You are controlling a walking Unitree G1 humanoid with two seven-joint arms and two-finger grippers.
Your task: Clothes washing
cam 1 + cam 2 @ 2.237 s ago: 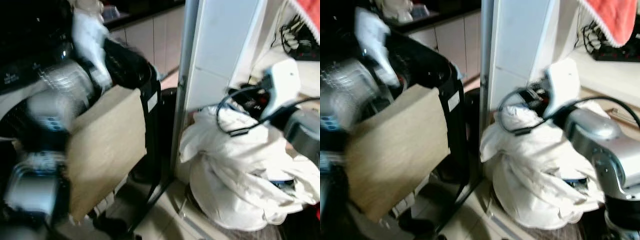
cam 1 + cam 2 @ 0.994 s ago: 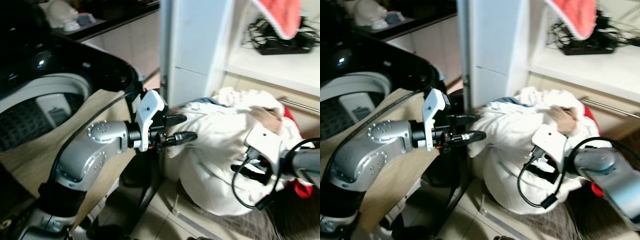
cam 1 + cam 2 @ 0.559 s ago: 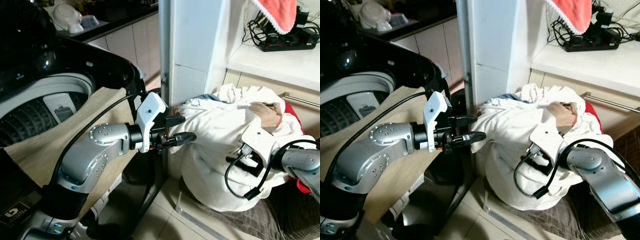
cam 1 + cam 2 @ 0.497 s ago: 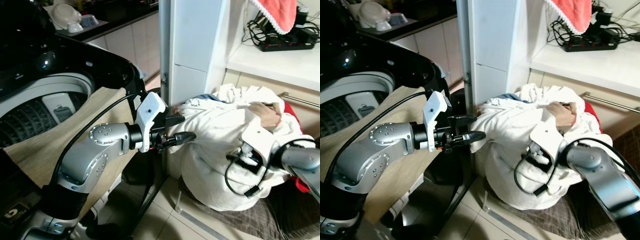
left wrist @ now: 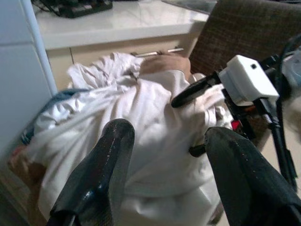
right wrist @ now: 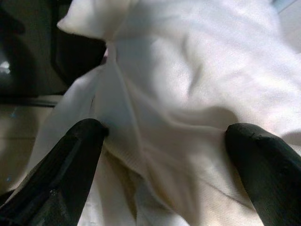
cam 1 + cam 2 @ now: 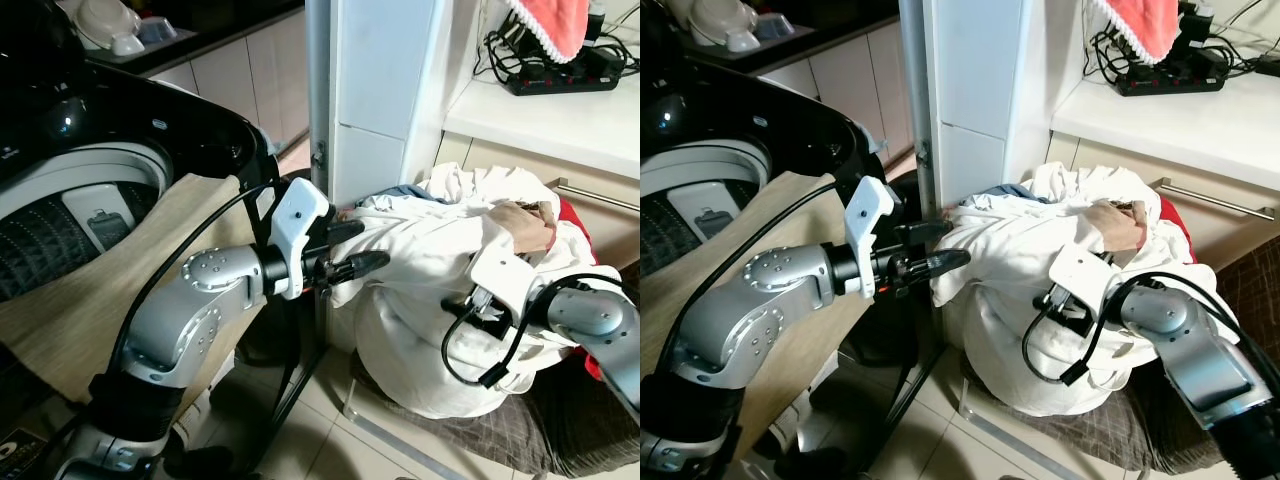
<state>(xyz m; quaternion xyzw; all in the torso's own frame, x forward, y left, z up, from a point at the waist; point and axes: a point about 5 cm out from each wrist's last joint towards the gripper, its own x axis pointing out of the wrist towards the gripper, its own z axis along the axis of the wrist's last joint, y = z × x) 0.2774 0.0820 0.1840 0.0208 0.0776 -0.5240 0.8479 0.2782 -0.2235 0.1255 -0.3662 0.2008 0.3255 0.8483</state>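
**Both grippers closing in on the laundry heap**

The robot is standing between an open top-loading washing machine point(image 7: 70, 200) on its left and a big heap of white clothes point(image 7: 440, 300) on its right, which is lying on a brown woven seat point(image 7: 560, 440) beside a white pillar point(image 7: 375, 90). A tan cloth point(image 7: 110, 290) is draped over the washer's front.

The left gripper point(image 7: 350, 250) is reaching toward the near edge of the heap with its fingers spread apart, holding nothing; its tips are just beside the fabric. The right gripper point(image 6: 160, 155) is pressing into the side of the heap, its fingers point(image 6: 70, 165) wide apart with a fold of white cloth bulging between them, not yet pinched.

The step in hand appears to be picking up a garment for loading. The next move probably calls for the right fingers to be closing on that fold, then lifting it clear of the heap and carrying it across to the washer's drum.
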